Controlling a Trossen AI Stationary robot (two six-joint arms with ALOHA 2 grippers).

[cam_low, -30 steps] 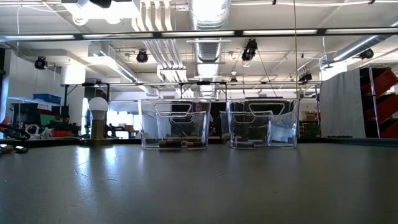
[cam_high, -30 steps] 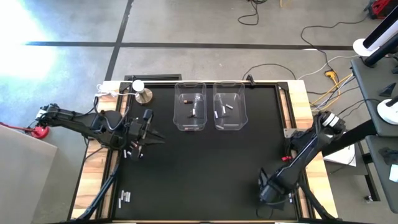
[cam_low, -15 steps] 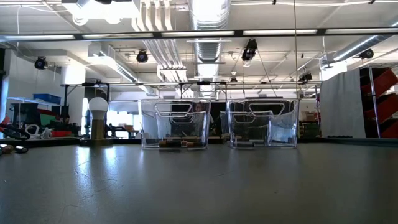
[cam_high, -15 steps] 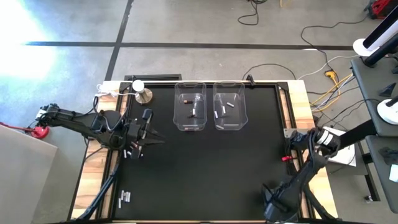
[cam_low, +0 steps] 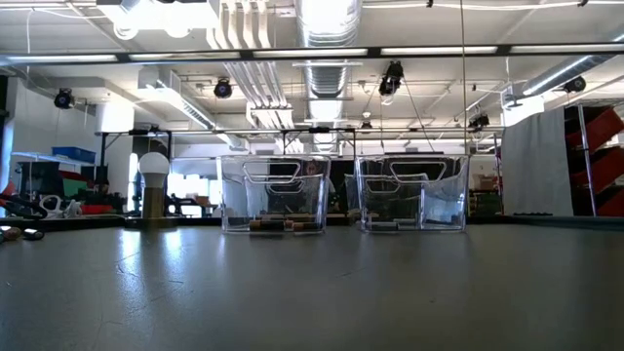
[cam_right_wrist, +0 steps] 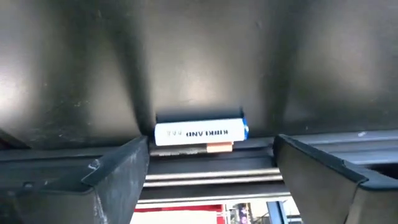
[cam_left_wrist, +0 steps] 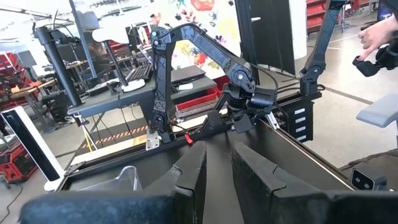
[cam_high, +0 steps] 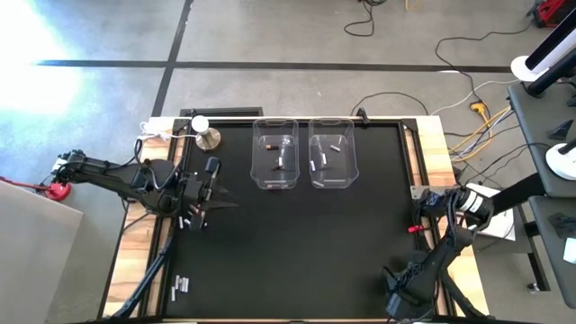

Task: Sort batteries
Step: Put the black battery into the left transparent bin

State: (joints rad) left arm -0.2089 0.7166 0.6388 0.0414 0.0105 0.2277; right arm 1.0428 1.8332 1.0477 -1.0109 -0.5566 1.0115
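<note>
The black worktop [cam_high: 297, 252] lies mostly bare across its middle and near half, so there is plenty of open room there. Two clear bins stand side by side near the far edge: the left bin [cam_high: 274, 154] holds a few dark cells, and the right bin [cam_high: 331, 153] holds pale ones. A white light bulb on a metal base sits near the far left corner, apart from the bins.

The left gripper [cam_high: 214, 200] hangs over the left side of the worktop, its jaws set narrowly apart with nothing between them. A few loose batteries [cam_high: 191, 220] lie just beside it, and another small cluster of batteries [cam_high: 181, 286] rests near the front left corner, close to the wooden border.

The right gripper [cam_high: 402, 290] is down at the front right corner, hard against the worktop's edge. Its jaws stand wide, and between them, seen from its wrist, a white battery [cam_right_wrist: 200, 132] lies against the rail at the edge, with a second, darker cell partly hidden just beside it. The rail crowds that spot.
</note>
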